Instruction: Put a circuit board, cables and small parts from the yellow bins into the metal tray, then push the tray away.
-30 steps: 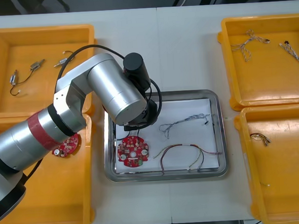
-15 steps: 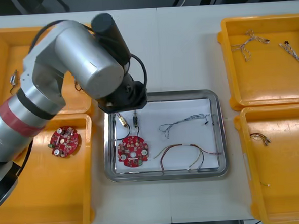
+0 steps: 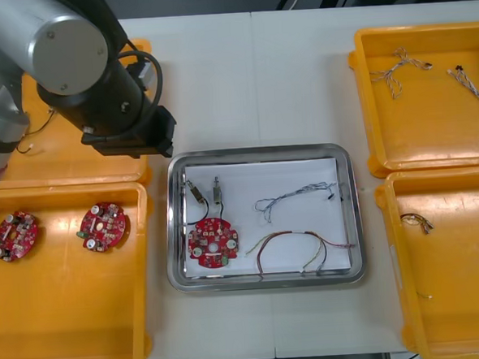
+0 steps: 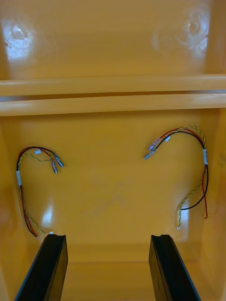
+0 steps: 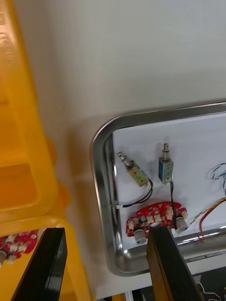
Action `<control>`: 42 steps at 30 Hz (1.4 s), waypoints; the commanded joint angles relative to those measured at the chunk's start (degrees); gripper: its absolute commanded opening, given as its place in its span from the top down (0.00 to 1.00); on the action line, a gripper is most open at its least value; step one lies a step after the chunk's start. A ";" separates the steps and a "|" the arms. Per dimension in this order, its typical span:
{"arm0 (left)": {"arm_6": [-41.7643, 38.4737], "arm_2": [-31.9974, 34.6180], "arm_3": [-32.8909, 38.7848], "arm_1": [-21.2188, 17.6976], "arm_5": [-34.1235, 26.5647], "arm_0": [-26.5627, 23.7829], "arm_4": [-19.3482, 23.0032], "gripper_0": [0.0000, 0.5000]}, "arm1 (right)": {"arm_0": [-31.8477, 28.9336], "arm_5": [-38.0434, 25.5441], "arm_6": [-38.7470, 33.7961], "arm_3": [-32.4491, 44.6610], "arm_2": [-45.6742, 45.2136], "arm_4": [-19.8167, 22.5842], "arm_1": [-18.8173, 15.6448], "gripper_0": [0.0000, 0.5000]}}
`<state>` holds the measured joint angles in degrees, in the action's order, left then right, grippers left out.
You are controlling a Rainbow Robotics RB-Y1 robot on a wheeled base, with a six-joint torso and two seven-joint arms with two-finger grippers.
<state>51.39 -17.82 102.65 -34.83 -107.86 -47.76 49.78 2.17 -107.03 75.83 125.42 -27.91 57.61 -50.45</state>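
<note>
Fingers of left gripper wide, empty; just ahead, tray holds two small parts beside one board. Front view: left arm has pulled off tray to its 10 o'clock, parts left behind. Loading looks complete, push still owed. Tray count: one board, two parts, two cables. Near left bin, tray's 9 o'clock: two boards. Right wrist: right gripper wide, empty, over bin with two red-yellow cables.

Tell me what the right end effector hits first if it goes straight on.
Probably the bare bin floor, between two cables; the right end effector, open, points there, depth unclear.
</note>
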 commanded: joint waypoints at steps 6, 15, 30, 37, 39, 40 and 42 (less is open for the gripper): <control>3.99 9.38 9.93 -4.63 -2.14 4.87 0.84 0.00 | -0.76 0.86 -1.83 1.94 -0.66 1.80 -4.21 0.00; 5.22 16.23 18.55 -8.06 -2.14 15.24 2.51 0.00 | 3.28 1.12 -2.44 2.90 5.49 6.29 -8.08 0.00; 6.36 26.69 26.72 -13.24 -2.14 31.23 5.15 0.00 | 18.40 1.12 -3.06 11.25 24.92 12.26 -9.75 0.00; 7.94 30.47 29.97 -14.91 -2.14 36.86 5.68 0.00 | 29.91 1.21 -2.36 12.13 40.56 9.98 -8.26 0.00; 8.47 30.91 30.94 -15.27 -2.14 38.00 5.77 0.00 | 32.99 1.03 -2.00 12.13 44.96 8.48 -6.68 0.00; 8.73 31.18 31.38 -15.53 -2.14 38.53 5.85 0.00 | 34.48 1.03 -1.74 12.13 47.33 7.17 -5.53 0.00; 9.08 31.70 31.91 -15.88 -2.14 39.23 6.20 0.00 | 36.06 0.94 -1.21 11.96 50.67 5.06 -3.78 0.00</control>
<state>54.01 11.73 131.99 -47.73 -109.63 -10.55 55.06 34.04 -106.25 74.20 136.03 18.05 65.21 -56.89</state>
